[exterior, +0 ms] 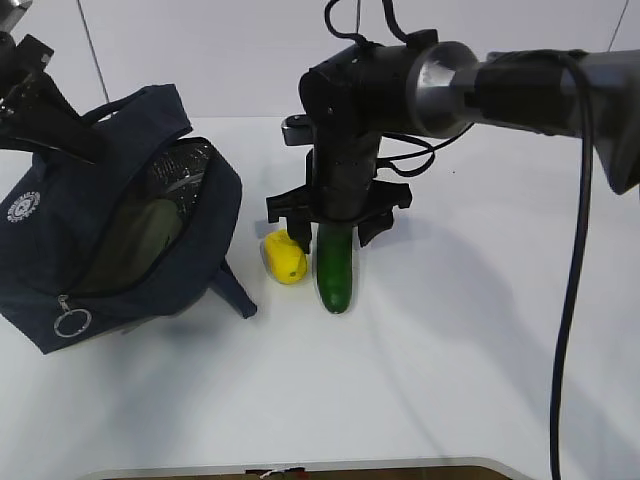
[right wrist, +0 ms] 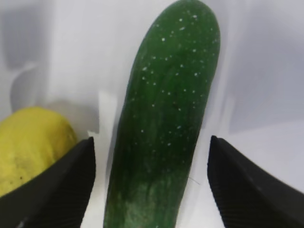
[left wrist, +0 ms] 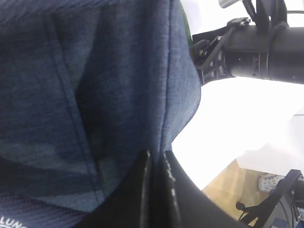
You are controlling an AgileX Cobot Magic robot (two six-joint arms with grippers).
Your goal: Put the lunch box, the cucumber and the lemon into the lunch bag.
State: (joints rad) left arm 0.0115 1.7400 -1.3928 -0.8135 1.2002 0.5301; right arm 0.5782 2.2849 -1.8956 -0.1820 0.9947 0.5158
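The right pincer (exterior: 337, 228) stands wide apart over the cucumber (exterior: 333, 268), one finger on each side of it and neither touching it yet, as the right wrist view shows: dark ribbed pads (right wrist: 61, 190) flank the green body (right wrist: 166, 123) with a gap left on both sides. It holds nothing.

To my eye the step in hand is the grasp on the cucumber. It lies flat on the white surface (exterior: 450, 350), pointing toward the camera, and the pincer sits roughly over its middle. A grip there should keep either end from drooping or swinging, so closing right there looks wise.

The lemon (exterior: 284, 257) lies just beside the cucumber on its left, close against the left finger in the wrist view (right wrist: 33, 147). That finger should come down between the two without nudging the lemon, which would likely roll.

Further left, the lunch bag (exterior: 120, 230) lies on its side with its zipper mouth gaping, and something pale green shows inside, probably the lunch box (exterior: 145, 235). The left pincer (left wrist: 156, 190) is closed tight on the bag's navy fabric, holding the opening up; the cucumber should go in there lengthwise.
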